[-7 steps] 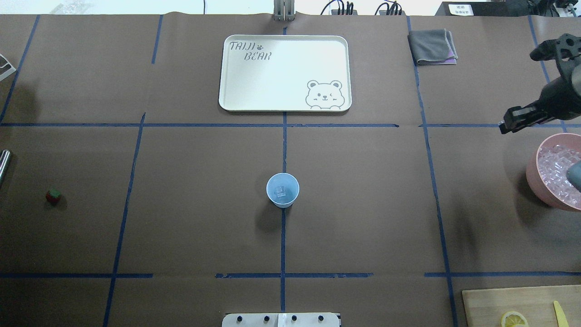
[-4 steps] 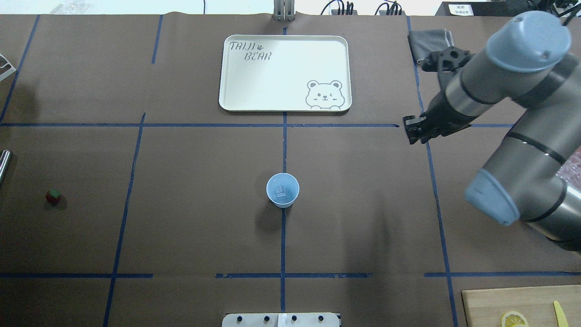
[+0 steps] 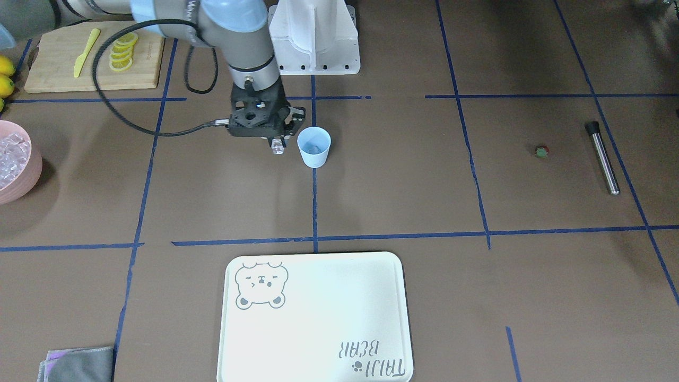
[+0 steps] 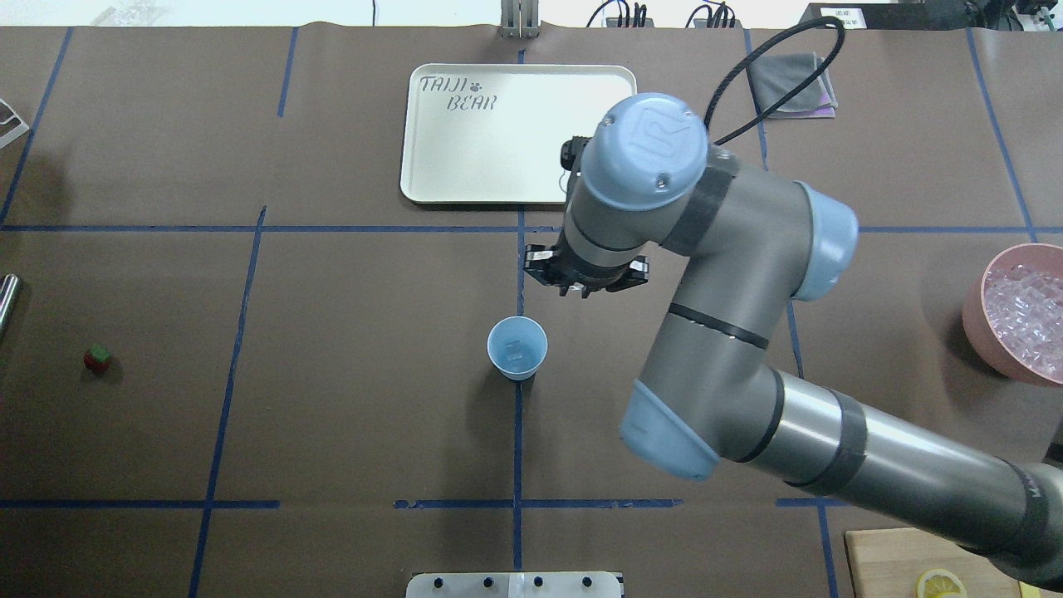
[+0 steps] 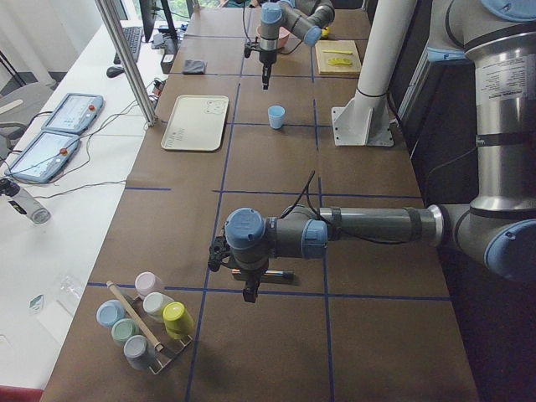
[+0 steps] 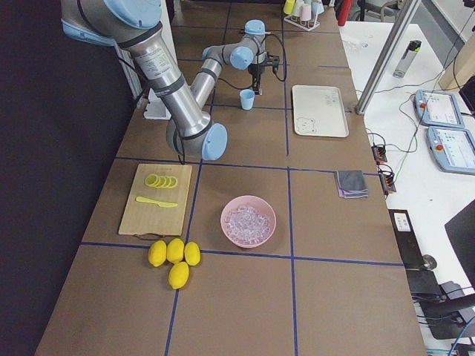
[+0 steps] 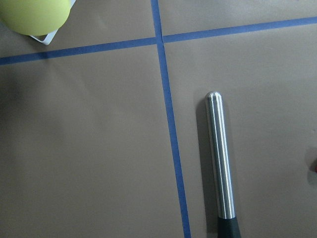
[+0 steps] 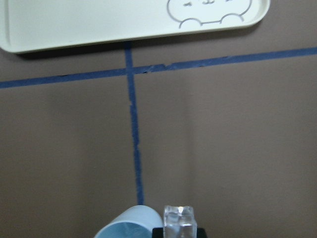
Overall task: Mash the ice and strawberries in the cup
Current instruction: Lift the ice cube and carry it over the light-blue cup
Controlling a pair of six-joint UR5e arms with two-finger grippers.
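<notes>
One small, clear, glassy ice cube [image 4: 515, 351] is seen lying inside the small pale-blue tapered plastic cup [image 4: 516, 347], which stands upright at the table's middle on a blue tape line. A second ice cube [image 3: 277, 147], equally clear, is clamped between the fingers of the right gripper [image 3: 276, 142]. That gripper is held above the table just beside the cup's rim, not yet over its mouth.

The tiny red strawberry [image 4: 97, 358] with its green top lies well apart on the robot's left side. It has yet to be added, and no mashing is judged to have begun.

The steel rod with a black end [image 3: 602, 157], probably the masher, lies near the strawberry under the left gripper [image 5: 251, 291], whose opening cannot be told. The round pink bowl [image 4: 973, 320] with the heap of ice [image 4: 1026, 311] stands at the far right. The pale bear-printed tray [image 4: 498, 141] lies beyond the cup. Only the cup's own rim has to be cleared by the held cube.
</notes>
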